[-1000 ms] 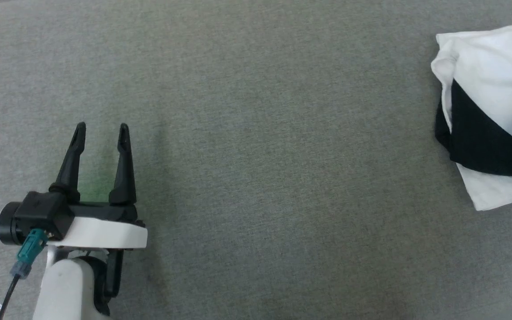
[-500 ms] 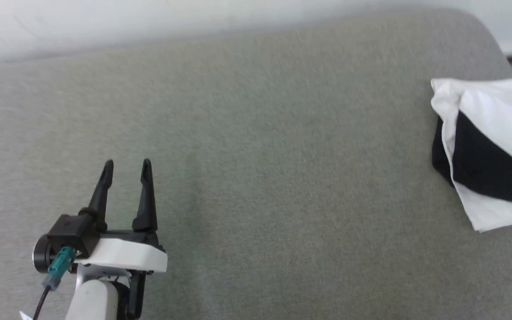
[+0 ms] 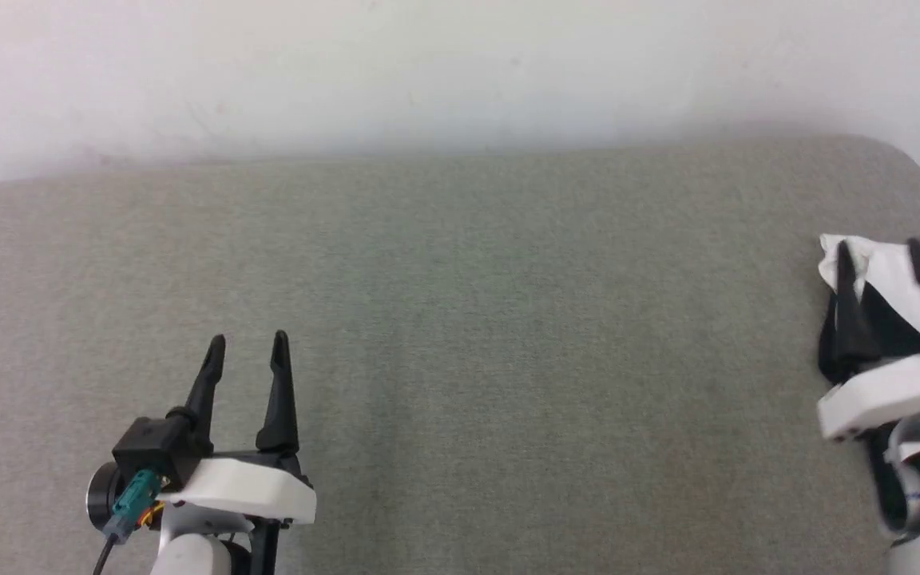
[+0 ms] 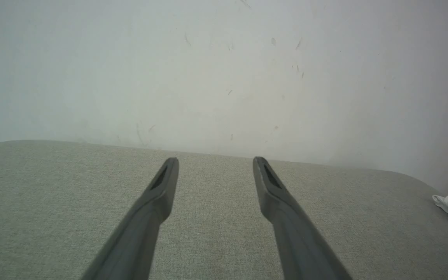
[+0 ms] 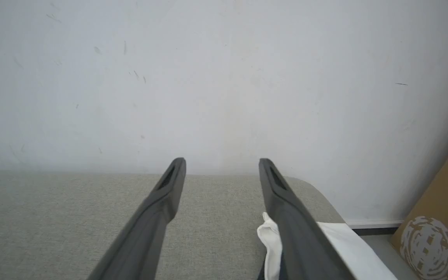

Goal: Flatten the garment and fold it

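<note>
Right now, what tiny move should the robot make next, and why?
Probably lower the open right pincer onto the garment and pinch its near edge. The garment lies bunched at the far right end of the grey cushion, right by that pincer, while the open left pincer is far away.

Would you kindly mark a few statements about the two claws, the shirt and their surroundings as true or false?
1. The left claw is open and holds nothing. True.
2. The shirt lies in the middle of the grey fabric surface. False: it lies at the surface's right end.
3. The right claw is shut on the shirt. False: its fingers are spread apart, at the shirt.
4. A brown cardboard box stands past the end of the surface where the shirt lies. True.
</note>
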### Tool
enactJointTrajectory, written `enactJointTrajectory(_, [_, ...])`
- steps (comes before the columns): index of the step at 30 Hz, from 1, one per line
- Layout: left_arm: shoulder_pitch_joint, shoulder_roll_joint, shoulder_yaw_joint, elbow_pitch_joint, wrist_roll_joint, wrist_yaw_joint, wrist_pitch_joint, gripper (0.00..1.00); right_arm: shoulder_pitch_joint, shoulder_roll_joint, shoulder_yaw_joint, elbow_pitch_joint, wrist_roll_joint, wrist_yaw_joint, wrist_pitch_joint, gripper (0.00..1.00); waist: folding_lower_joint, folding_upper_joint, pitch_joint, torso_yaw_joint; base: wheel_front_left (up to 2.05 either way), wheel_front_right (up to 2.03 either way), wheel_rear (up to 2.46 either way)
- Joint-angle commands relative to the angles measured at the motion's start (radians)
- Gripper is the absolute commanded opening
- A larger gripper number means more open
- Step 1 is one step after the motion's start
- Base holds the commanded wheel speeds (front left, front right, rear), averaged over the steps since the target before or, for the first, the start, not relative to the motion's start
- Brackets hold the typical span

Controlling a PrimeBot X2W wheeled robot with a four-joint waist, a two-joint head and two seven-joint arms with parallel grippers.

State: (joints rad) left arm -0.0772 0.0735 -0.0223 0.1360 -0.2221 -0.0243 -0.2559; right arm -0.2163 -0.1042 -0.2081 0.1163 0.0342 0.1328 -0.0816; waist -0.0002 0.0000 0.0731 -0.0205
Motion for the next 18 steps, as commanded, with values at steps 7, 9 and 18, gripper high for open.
enactJointTrajectory(7, [0.036, -0.004, -0.01, 0.013, -0.002, 0.0, -0.005, 1.0, 0.11, 0.041, 0.136, -0.075, 0.06, -0.002, -0.054, 1.0, 0.0002, 0.0, -0.058, 0.058, 0.0, 0.0, 0.0])
enactJointTrajectory(9, [0.041, -0.006, -0.016, 0.016, 0.0, -0.002, -0.006, 1.0, 0.129, 0.046, 0.158, -0.078, 0.067, -0.002, -0.06, 1.0, 0.0002, 0.0, -0.067, 0.065, 0.0, 0.0, 0.0])
enactJointTrajectory(18, [0.059, -0.014, -0.03, 0.024, 0.006, -0.009, -0.006, 1.0, 0.214, 0.054, 0.176, -0.065, 0.109, -0.002, -0.074, 1.0, 0.0002, 0.0, -0.088, 0.084, 0.0, 0.0, 0.0])
